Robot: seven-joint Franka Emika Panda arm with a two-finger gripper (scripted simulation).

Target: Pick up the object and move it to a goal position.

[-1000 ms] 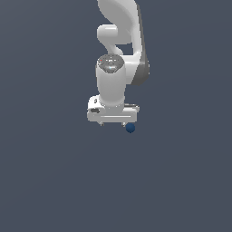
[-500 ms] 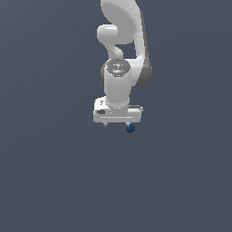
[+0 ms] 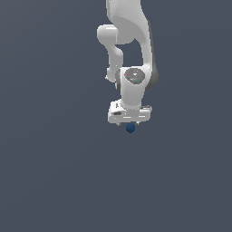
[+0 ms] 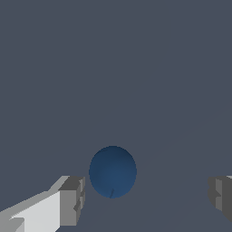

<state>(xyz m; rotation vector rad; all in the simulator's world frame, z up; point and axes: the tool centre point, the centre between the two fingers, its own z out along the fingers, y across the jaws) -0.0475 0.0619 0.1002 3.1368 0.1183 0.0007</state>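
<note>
The object is a small dark blue ball (image 3: pixel 130 128) lying on the flat grey surface. In the exterior view my white gripper (image 3: pixel 129 122) hangs just above it, with the hand right over the ball. In the wrist view the ball (image 4: pixel 113 171) lies between the two grey fingertips (image 4: pixel 72 199), nearer to that one than to the other fingertip (image 4: pixel 221 192). The gripper (image 4: pixel 147 197) is open wide and holds nothing. Neither fingertip touches the ball.
The grey surface (image 3: pixel 54 172) stretches flat on all sides. The white arm (image 3: pixel 131 41) rises above the gripper toward the top of the exterior view.
The gripper has moved to the exterior view's right and now sits over the ball. The ball has not moved. The jaws stay open.
</note>
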